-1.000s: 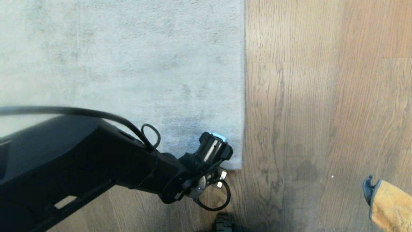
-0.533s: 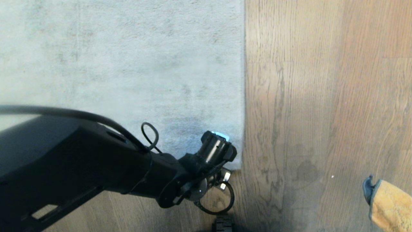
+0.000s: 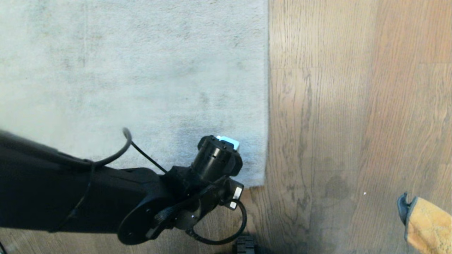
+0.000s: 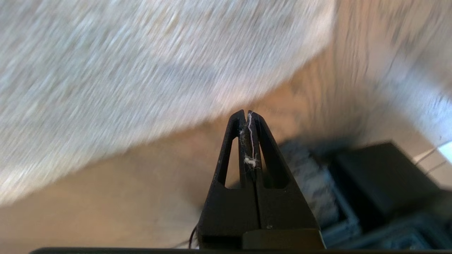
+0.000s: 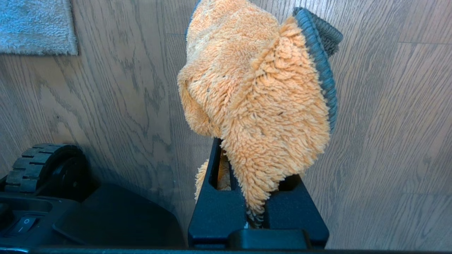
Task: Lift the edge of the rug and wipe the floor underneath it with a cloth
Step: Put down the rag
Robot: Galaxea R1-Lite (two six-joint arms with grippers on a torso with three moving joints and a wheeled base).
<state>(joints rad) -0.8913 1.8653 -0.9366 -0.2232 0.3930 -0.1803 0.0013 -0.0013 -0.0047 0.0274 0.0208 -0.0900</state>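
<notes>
1. Where the head view begins nearest the robot, a black base wheel [image 3: 245,244] shows at the lower edge; the right wrist view shows a ribbed wheel [image 5: 46,165] beside the dark base housing [image 5: 106,218].
2. The right gripper [image 5: 247,169] is pinched on an orange shaggy cloth [image 5: 257,102] with a grey-blue trim. The cloth bulges up over the fingers [image 5: 212,183] and hides most of them. In the head view only a corner of the cloth [image 3: 425,225] appears, at the lower right, above the floor.
3. The left arm [image 3: 70,197] crosses the lower left of the head view, with a black cable [image 3: 219,236] looped at its wrist.
4. The left gripper [image 4: 247,114] has its fingers [image 4: 229,148] pressed together, tip to tip, with nothing gripped. Wisps of pale fibre [image 4: 250,160] cling along the seam between them.
5. In the left wrist view the tips are over bare floor, near the rug but apart from it.
6. The floor [image 3: 353,106] is brown-grey wood-grain plank with dark grain streaks. It fills the right side of the head view and the strip nearest the robot.
7. The rug edge [image 3: 265,106] runs straight away from the robot and ends in a square corner [image 3: 261,181] just beside the left wrist. It lies flat on the floor.
8. The pale grey rug [image 3: 123,70] extends to the far and left limits of the head view.
</notes>
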